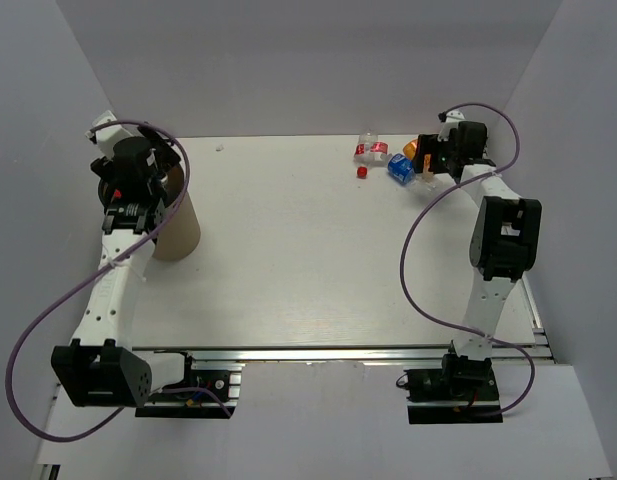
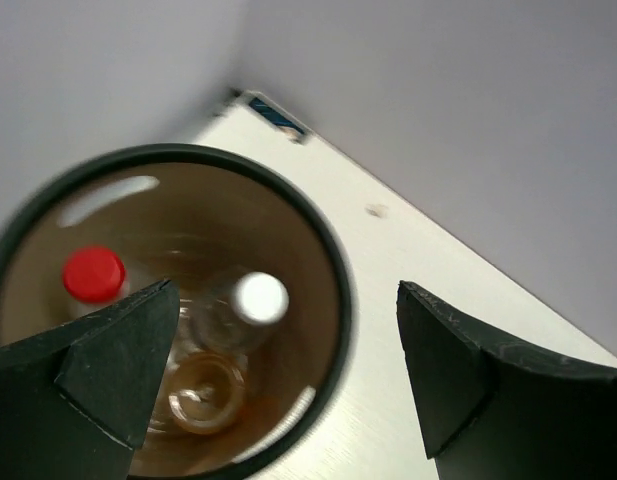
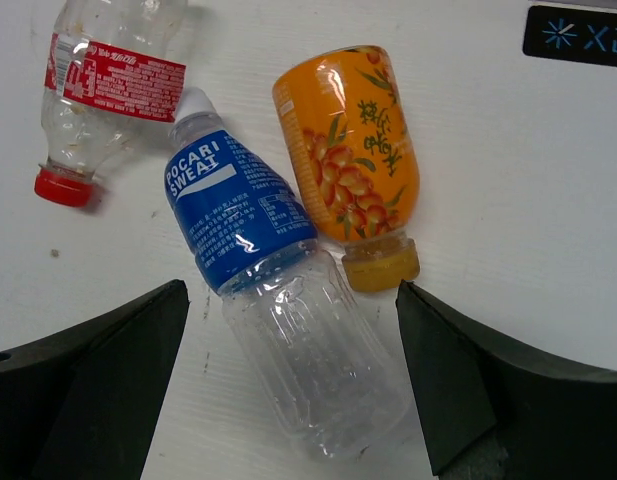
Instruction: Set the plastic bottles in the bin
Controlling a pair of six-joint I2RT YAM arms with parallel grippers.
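Note:
Three plastic bottles lie at the table's far right: one clear with a blue label (image 3: 243, 215), a stubby orange one (image 3: 353, 150) and a clear one with a red label and red cap (image 3: 108, 80). My right gripper (image 3: 293, 300) hangs open just above them, and the blue-label bottle's clear base lies between its fingers. The round brown bin (image 1: 178, 228) stands at the far left. My left gripper (image 2: 288, 300) is open and empty over the bin's dark rim (image 2: 333, 270). Inside lie a red-capped bottle (image 2: 94, 274), a white-capped bottle (image 2: 258, 298) and an orange one (image 2: 203, 395).
The bottles (image 1: 388, 160) lie close to the back wall and the right wall. A small red cap sits on one bottle. A dark label (image 3: 578, 30) marks the table's far edge.

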